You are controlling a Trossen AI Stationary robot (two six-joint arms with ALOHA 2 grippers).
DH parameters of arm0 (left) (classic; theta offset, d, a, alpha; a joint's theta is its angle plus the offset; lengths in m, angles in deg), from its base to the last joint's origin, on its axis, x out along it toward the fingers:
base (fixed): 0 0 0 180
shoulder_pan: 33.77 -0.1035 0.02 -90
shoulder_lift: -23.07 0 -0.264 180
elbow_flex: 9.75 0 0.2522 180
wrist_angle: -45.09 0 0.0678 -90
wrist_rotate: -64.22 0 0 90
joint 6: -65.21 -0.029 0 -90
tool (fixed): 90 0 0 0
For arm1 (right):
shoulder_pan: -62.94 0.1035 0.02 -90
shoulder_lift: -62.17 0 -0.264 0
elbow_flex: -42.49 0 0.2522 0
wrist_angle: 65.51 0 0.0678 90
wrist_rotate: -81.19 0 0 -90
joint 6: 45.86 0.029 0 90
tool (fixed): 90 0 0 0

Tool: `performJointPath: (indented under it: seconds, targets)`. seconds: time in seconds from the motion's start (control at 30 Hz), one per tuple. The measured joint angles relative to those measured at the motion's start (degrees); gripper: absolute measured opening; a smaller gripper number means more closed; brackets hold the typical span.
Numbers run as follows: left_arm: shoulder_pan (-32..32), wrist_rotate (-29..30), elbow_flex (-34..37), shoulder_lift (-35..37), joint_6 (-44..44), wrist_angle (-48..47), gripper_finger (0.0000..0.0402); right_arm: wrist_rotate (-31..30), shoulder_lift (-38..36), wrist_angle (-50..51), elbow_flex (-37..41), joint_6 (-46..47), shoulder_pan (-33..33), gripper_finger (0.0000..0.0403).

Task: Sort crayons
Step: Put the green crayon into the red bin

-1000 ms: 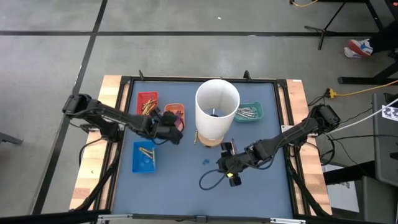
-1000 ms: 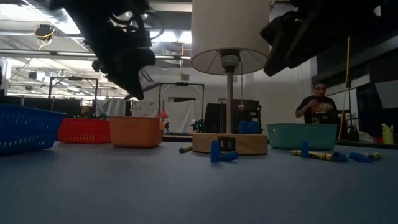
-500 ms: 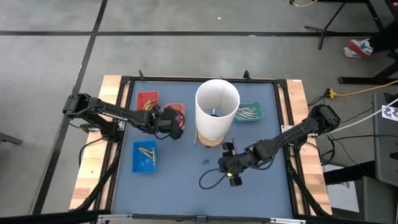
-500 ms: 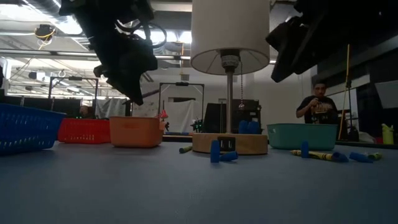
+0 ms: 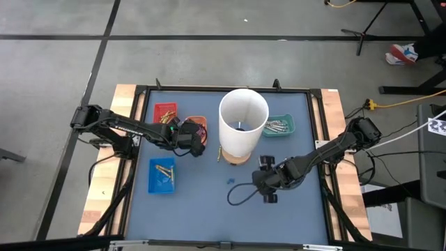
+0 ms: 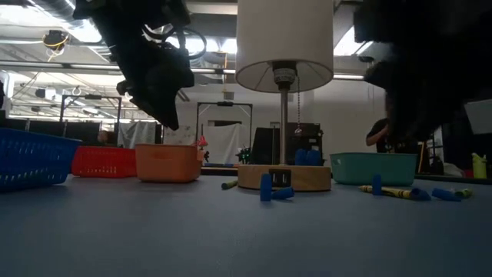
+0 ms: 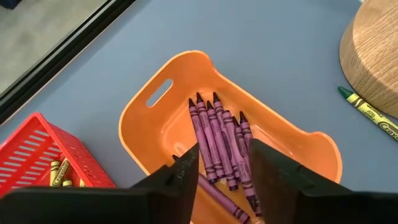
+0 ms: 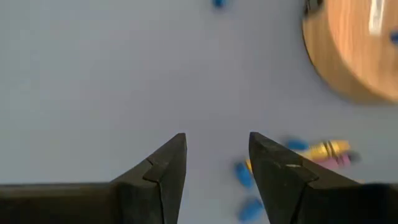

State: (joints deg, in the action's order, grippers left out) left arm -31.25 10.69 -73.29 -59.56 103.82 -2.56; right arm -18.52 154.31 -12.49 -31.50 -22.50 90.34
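High view: my left gripper (image 5: 196,135) hangs over the orange tray (image 5: 197,123), at 9 o'clock from the lamp (image 5: 243,125). My right gripper (image 5: 267,187) is low at 5 o'clock.

Left wrist view: the jaws stand spread above the purple crayons (image 7: 219,138) in the tray, holding nothing. I judge the drop is done, so I should lift straight up.

Right wrist view: the jaws are spread over loose crayons (image 8: 323,150). I should centre on one before closing.
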Motion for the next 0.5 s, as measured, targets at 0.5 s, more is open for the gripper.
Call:
performJointPath:
  seconds: [0.5]
  targets:
    - [0.0, 0.0, 0.0, 0.0, 0.0, 0.0, 0.0128, -3.7, 0.0, 27.7, 0.1, -2.5, 0.0, 0.0172]
